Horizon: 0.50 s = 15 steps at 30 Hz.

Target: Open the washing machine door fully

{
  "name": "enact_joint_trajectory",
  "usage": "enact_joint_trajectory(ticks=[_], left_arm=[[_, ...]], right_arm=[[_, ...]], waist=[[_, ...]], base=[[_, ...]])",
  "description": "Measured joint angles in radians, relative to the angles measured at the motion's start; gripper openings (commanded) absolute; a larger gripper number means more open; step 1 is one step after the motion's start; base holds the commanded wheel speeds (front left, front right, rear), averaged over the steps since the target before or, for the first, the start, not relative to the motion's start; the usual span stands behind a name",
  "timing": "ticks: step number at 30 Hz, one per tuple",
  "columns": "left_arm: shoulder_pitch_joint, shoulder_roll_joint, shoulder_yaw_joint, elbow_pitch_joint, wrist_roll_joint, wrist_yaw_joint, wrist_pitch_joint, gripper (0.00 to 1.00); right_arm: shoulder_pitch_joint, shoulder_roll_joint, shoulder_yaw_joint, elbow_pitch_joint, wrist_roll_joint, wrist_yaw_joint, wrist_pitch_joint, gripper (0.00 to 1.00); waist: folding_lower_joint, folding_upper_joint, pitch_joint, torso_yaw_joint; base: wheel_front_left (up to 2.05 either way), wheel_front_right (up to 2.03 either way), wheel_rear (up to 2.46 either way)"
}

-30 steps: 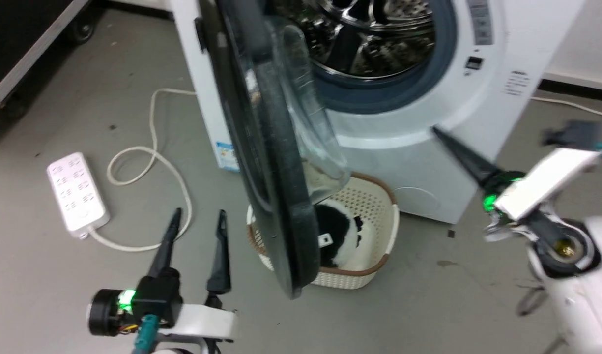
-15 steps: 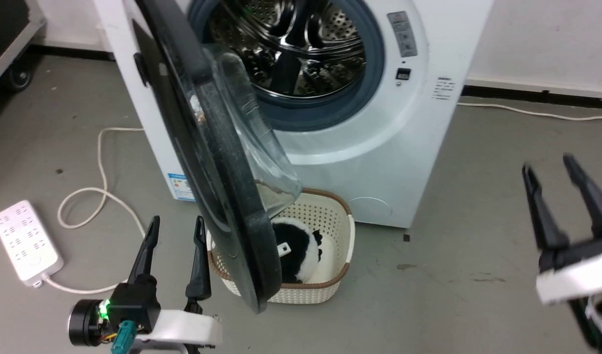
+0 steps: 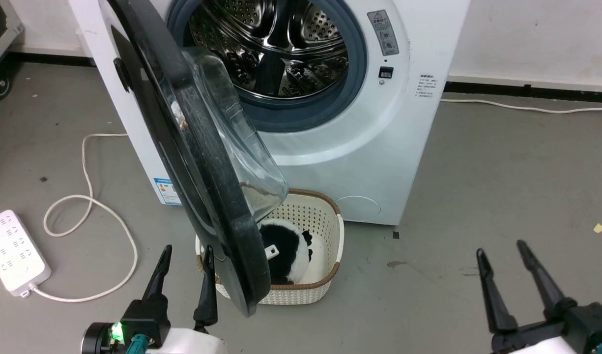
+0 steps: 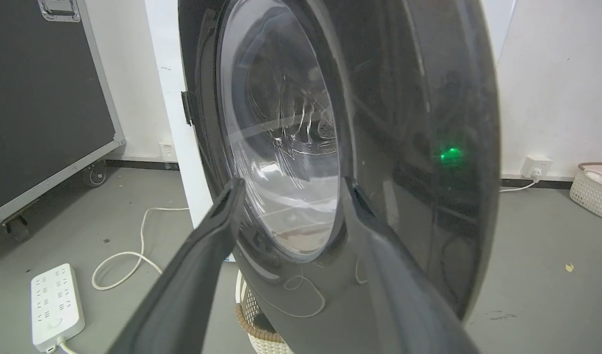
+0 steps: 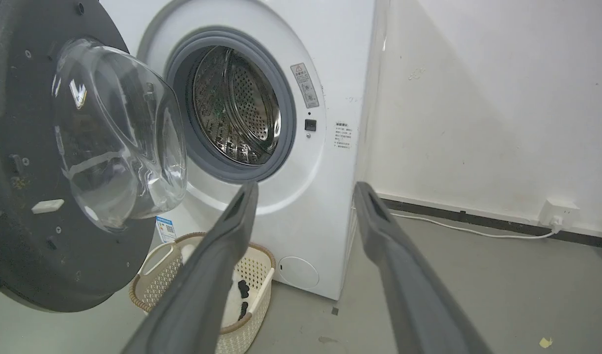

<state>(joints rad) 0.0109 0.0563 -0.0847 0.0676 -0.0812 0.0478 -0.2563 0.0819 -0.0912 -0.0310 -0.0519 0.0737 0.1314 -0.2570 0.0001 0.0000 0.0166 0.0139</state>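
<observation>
We face the washing machine [image 3: 359, 162], far centre against the wall [image 3: 527, 34], its door [image 3: 173, 147] standing out toward us on the left. Just before the machine a basket [image 3: 330, 236] sits on the floor [image 3: 477, 172], partly under the door's lower edge, a soft toy [image 3: 286, 250] in it. At the left a power strip [image 3: 13, 253] lies on the floor, its cord [image 3: 86, 167] looping toward the machine. Our left gripper [image 3: 188, 248] is near, just beside the door; our right gripper [image 3: 500, 247] is near right, well apart.

Washing machine [image 3: 359, 162] stickers [image 3: 385, 33] — print too small to read.
</observation>
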Motion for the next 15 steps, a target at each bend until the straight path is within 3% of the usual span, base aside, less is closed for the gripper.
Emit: enact_joint_trajectory(ticks=[11, 12, 15], left_arm=[[0.005, -0.002, 0.002, 0.026, 0.02, -0.008, 0.0, 1.0], [0.005, -0.002, 0.002, 0.023, 0.024, -0.008, 0.0, 0.0], [0.004, -0.002, 0.002, 0.007, 0.034, -0.007, 0.0, 0.0]], right_arm=[[0.011, 0.027, 0.005, 0.004, 0.007, 0.0, 0.0, 1.0], [0.011, 0.028, 0.005, 0.004, 0.007, 0.0, 0.0, 1.0], [0.011, 0.029, 0.005, 0.004, 0.007, 0.0, 0.0, 1.0]], waist=[[0.0, 0.0, -0.003, 0.0], [0.0, 0.0, -0.004, 0.0], [-0.0001, 0.0, -0.008, 0.0]], base=[[0.0, 0.0, 0.0], [0.0, 0.0, 0.0], [0.0, 0.0, 0.0]])
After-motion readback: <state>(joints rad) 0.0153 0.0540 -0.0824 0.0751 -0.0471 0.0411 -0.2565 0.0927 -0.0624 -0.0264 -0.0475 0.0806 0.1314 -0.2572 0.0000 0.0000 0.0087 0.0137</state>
